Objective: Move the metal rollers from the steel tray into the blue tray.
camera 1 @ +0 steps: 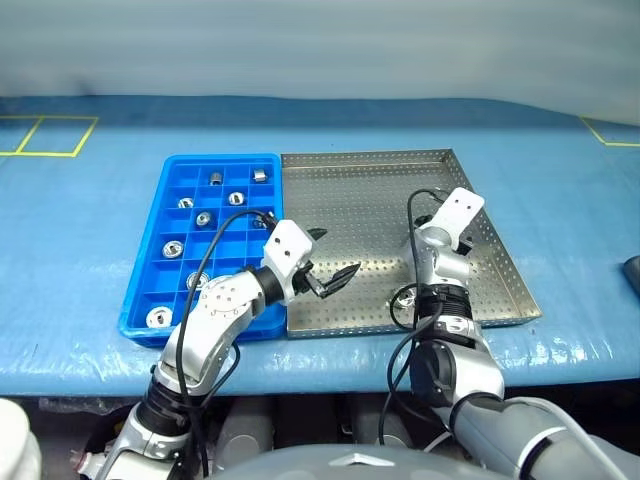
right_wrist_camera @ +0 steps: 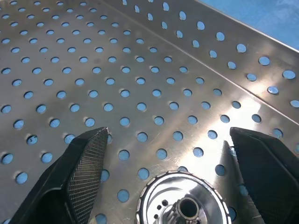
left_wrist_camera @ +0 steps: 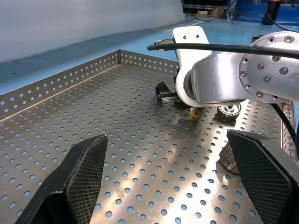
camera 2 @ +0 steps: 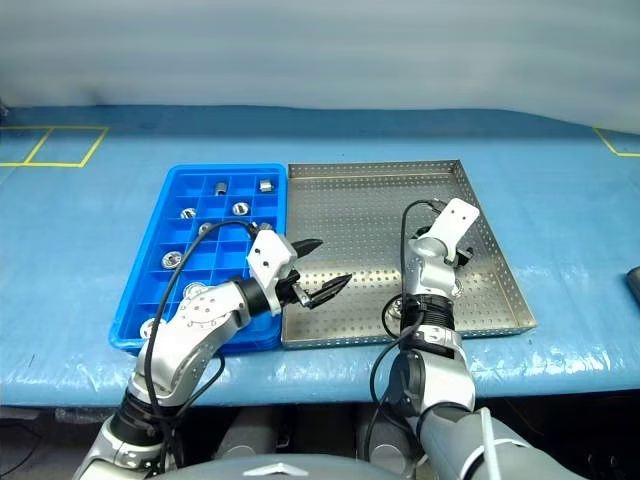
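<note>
Flanking a roller (right_wrist_camera: 180, 200), right jaws spread.

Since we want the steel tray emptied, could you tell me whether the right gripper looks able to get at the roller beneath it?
Probably yes: the right gripper is open, its fingers either side of the roller, with only bare steel tray around.

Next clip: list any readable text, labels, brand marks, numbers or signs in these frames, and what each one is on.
None: no words, numbers, labels or brand marks can be read.
Steel tray: perforations, no text.
Blue tray: no label.
Metal rollers: no readable marking.
Yellow floor lines: plain lines, no characters.
</note>
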